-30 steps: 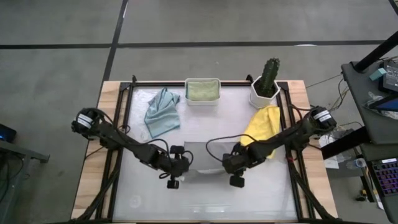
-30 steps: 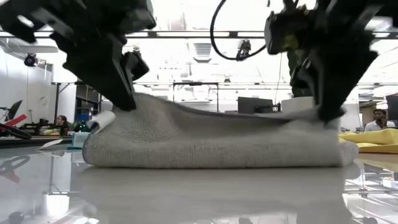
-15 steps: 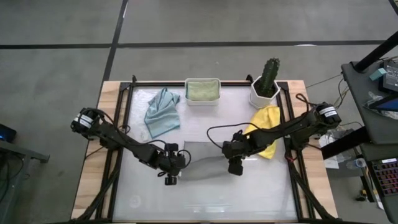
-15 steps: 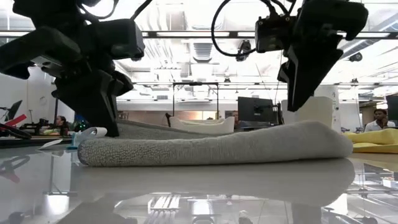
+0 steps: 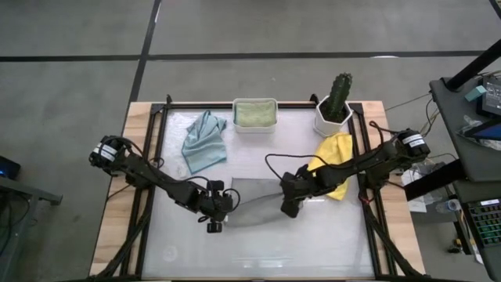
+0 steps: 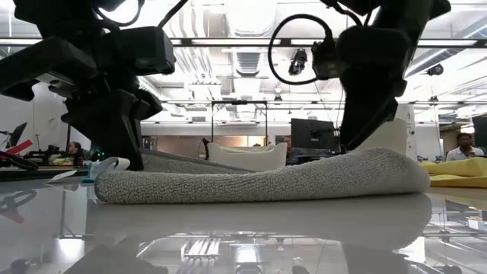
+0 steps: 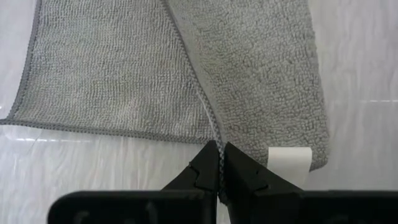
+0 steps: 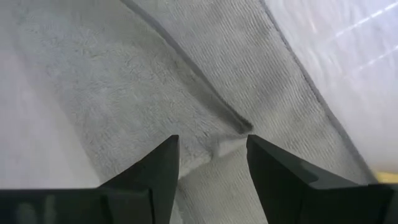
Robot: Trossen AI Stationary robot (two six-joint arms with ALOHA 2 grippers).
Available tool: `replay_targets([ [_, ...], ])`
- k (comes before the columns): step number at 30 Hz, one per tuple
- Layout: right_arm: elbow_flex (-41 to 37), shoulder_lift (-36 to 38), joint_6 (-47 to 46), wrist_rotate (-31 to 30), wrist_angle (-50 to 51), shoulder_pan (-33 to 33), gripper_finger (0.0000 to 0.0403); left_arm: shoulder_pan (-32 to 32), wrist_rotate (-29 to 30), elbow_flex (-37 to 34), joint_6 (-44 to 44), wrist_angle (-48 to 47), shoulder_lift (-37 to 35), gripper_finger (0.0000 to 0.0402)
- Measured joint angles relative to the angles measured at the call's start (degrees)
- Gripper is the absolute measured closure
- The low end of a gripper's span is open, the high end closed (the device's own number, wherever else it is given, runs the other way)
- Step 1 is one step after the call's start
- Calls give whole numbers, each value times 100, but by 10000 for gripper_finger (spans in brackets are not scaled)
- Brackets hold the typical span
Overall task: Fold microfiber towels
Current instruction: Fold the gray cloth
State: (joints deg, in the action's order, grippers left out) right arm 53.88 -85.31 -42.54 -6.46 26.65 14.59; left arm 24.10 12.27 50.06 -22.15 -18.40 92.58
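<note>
High view: grey towel (image 5: 254, 202) lies folded mid-surface (image 5: 313, 243), bare room in front; left wrist view: left pincer (image 7: 219, 167) pinches its hem; right wrist view: right pincer (image 8: 211, 160) stands parted over the fold edge.

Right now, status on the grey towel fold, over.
Left gripper shut on grey towel edge. Right gripper open, fingers straddling the towel's folded layer, nothing held. Yellow towel close beside right arm.
</note>
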Motion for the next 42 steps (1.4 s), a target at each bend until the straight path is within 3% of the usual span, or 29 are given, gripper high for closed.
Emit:
replay_targets([
  [24, -893, -10, -586, -278, -1330, 0, 231, -2, -1, 0, 12, 91, -1, 402],
  [29, -902, -10, -528, -382, -1374, 0, 276, -2, 0, 0, 46, 169, 0, 402],
  [36, -901, 2, -285, -405, -1368, 22, 378, -2, 0, 0, 48, 167, 0, 402],
  [42, -803, 265, 60, -365, -1324, 224, 393, 0, 0, 0, 48, 159, -6, 402],
])
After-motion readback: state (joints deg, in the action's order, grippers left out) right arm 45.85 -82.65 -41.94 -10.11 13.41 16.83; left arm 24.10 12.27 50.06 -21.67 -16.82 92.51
